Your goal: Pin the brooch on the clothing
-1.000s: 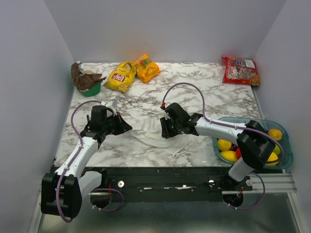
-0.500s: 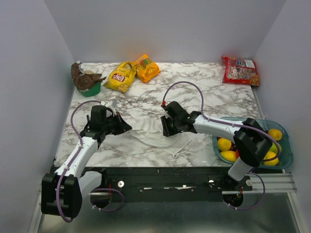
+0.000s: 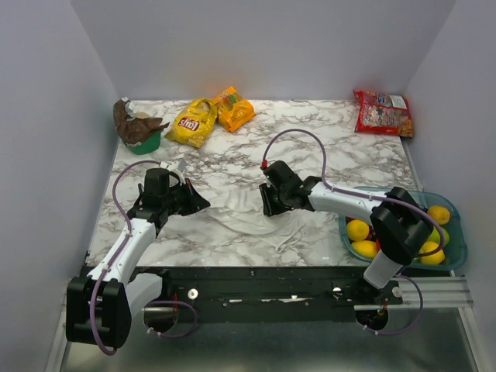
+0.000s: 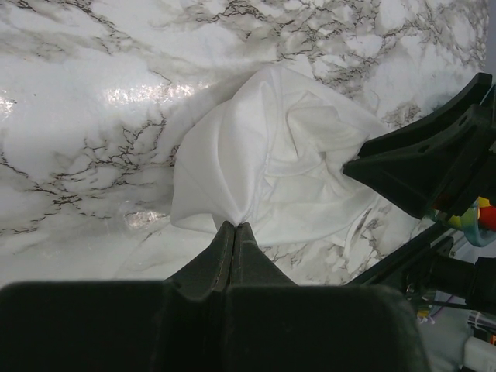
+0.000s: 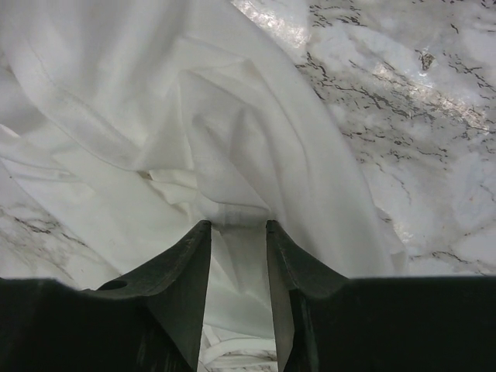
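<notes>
Across the middle of the top view, the marble table (image 3: 349, 155) carried one white garment (image 3: 232, 213), crumpled, not spread flat. Both arms reached inward to it from the lower corners of the frame, which I judged to be a way of taking it from opposite sides and drawing out a patch for pinning. The left gripper (image 4: 234, 232) was clamped shut on the cloth's near edge at the bottom centre of its wrist view, probably acting as an anchor. The right gripper (image 5: 237, 226) stood with its jaws partly apart, a bunched fold lying between the tips. Whether it pinched that fold or merely straddled it could not be told.

At the right edge of the top view sat one blue-green tray (image 3: 462, 242), apart from the garment and seemingly no part of the job. Along the upper edge lay three snack bags, one yellow (image 3: 191, 122), one orange (image 3: 235, 110) and one red (image 3: 383, 112). One green bowl (image 3: 146, 142) stood at the upper left with something brown in it. The tray held at least four lemons (image 3: 358, 230).

No brooch showed in any view. It may have been hidden in the folds, so pinning looked not yet done.
</notes>
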Controlling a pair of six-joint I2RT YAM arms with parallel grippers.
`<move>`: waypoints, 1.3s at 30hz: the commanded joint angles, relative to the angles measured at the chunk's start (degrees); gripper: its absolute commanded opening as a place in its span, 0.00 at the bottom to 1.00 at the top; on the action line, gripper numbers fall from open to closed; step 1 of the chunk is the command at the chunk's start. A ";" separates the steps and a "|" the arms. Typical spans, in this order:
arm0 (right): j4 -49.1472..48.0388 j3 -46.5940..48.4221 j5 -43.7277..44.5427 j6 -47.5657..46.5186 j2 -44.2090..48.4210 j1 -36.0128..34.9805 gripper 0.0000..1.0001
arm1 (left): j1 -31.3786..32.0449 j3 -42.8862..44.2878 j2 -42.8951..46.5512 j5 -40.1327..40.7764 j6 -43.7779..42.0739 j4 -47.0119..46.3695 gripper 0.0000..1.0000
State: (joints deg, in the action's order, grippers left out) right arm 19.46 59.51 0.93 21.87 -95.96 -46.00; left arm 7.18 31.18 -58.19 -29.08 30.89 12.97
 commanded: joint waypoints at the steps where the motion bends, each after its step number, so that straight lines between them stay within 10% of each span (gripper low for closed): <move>1: 0.93 0.52 1.80 -0.16 -2.12 0.38 0.44 | -0.41 1.43 0.71 -1.42 -1.10 0.91 0.00; 14: -1.97 1.58 -0.58 -0.25 -2.91 0.47 0.36 | -0.50 1.43 0.45 -1.86 -1.19 0.56 0.00; 23: 3.37 2.37 0.56 -0.25 2.08 0.47 0.02 | -0.59 1.78 1.67 -1.42 -1.19 1.00 0.00; 39: 34.57 18.17 28.66 -7.10 31.97 2.93 0.01 | -14.20 22.76 7.48 -4.49 -1.98 10.84 0.00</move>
State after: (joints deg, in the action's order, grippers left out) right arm 41.98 72.29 17.82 16.97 -67.92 -43.77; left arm -3.27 48.36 -51.86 -29.39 29.36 20.47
